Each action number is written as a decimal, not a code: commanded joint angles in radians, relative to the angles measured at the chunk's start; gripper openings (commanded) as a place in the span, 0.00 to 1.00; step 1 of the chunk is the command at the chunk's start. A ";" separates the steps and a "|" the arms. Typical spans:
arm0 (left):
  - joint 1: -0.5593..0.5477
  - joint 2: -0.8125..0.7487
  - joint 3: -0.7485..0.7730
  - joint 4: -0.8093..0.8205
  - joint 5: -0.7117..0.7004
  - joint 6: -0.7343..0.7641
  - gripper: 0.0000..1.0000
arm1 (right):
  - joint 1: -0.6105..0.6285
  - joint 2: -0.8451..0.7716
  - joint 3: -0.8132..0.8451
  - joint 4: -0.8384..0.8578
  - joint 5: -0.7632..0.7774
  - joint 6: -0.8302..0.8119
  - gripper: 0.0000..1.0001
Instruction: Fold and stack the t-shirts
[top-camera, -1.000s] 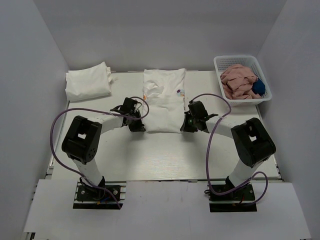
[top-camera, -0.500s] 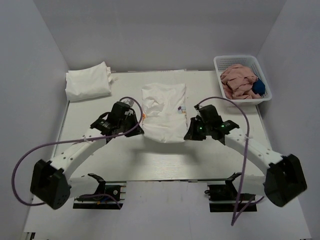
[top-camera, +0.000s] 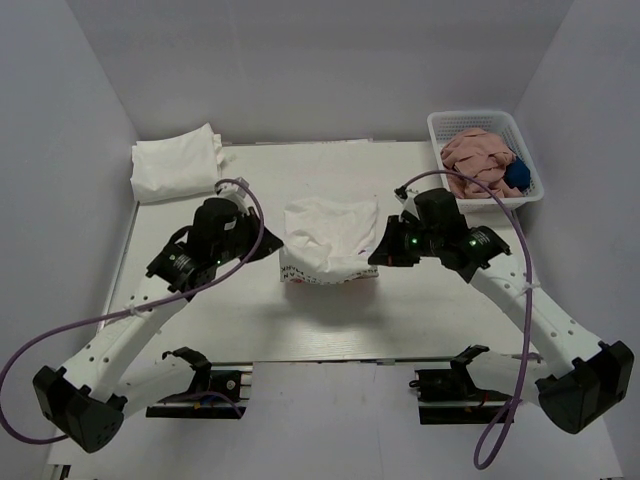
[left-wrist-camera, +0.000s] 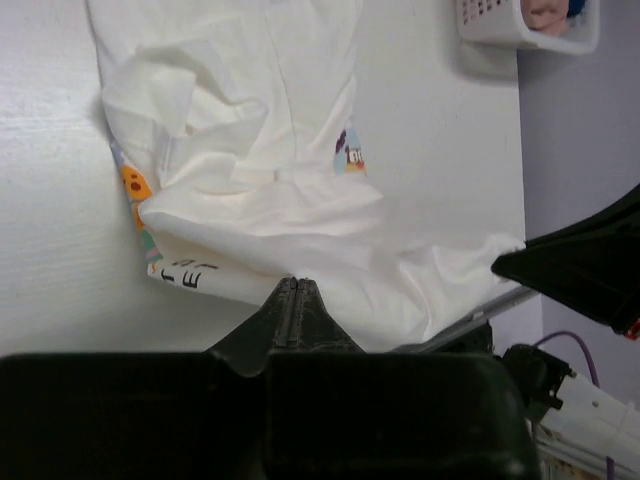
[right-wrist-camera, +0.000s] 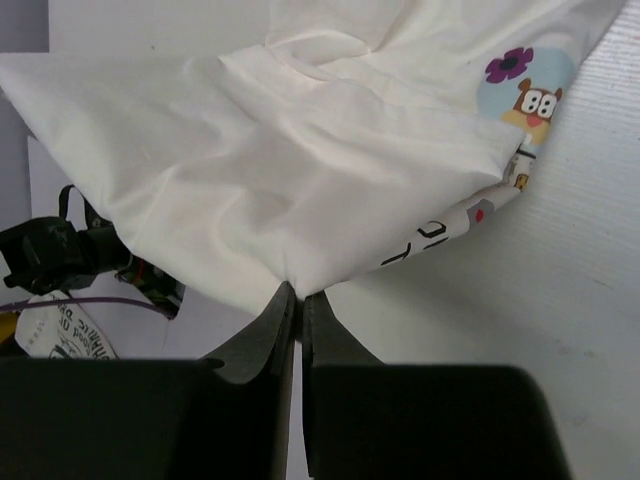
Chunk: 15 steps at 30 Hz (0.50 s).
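Both closed—left hand (left-wrist-camera: 290, 286), right hand (right-wrist-camera: 295, 293)—gripping t-shirt (top-camera: 330, 233).

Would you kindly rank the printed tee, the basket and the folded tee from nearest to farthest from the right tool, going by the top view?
1. printed tee: gripped by the right tool, just to its left.
2. basket: far right corner, beyond the tool.
3. folded tee: far left corner, on the opposite side.
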 joint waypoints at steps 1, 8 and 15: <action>-0.004 0.066 0.088 0.056 -0.110 0.018 0.00 | -0.007 0.034 0.072 0.027 0.033 -0.001 0.00; 0.018 0.262 0.258 0.102 -0.257 0.050 0.00 | -0.015 0.125 0.165 0.068 0.233 0.035 0.00; 0.027 0.428 0.429 0.082 -0.403 0.097 0.00 | -0.050 0.237 0.262 0.074 0.306 0.016 0.00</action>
